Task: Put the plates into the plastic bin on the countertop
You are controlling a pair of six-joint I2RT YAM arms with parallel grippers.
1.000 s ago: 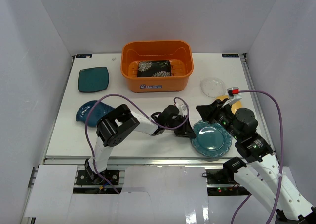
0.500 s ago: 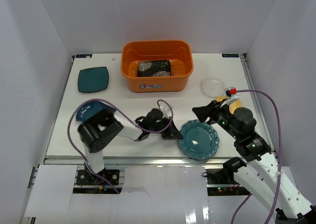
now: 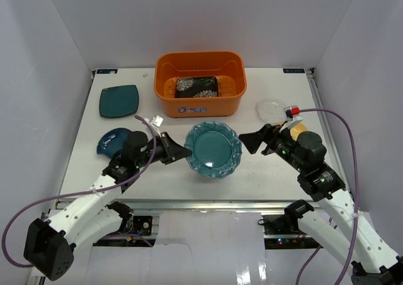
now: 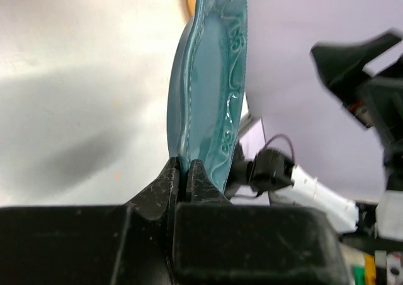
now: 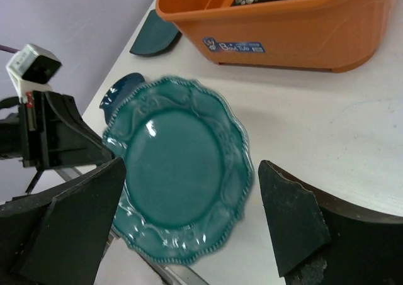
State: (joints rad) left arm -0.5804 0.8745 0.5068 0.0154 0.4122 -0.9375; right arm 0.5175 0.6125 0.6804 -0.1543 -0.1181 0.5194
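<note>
In the middle of the top view, the teal scalloped plate [image 3: 214, 150] is held by its left rim in the left end effector [image 3: 182, 153]. The left wrist view shows that end effector [image 4: 184, 172] with its two fingers pressed together on the plate's edge, the plate [image 4: 211, 90] standing edge-on above them. The plate appears lifted off the white bench [image 3: 157, 124], in front of the orange plastic bin [image 3: 200, 109] and apart from it.

The right end effector [image 3: 252, 140] sits just right of the plate with its fingers spread wide and nothing between them. In the right wrist view its dark fingers [image 5: 82, 225] frame the plate [image 5: 179, 184] without touching it.

The black plate with white flowers [image 3: 196, 87] lies inside the bin at the upper centre. The dark teal rounded-square plate [image 3: 118, 100] lies on the bench at upper left. A clear glass plate [image 3: 272, 109] lies to the right of the bin, and a yellow plate [image 3: 300, 131] shows partly behind the right arm.
</note>
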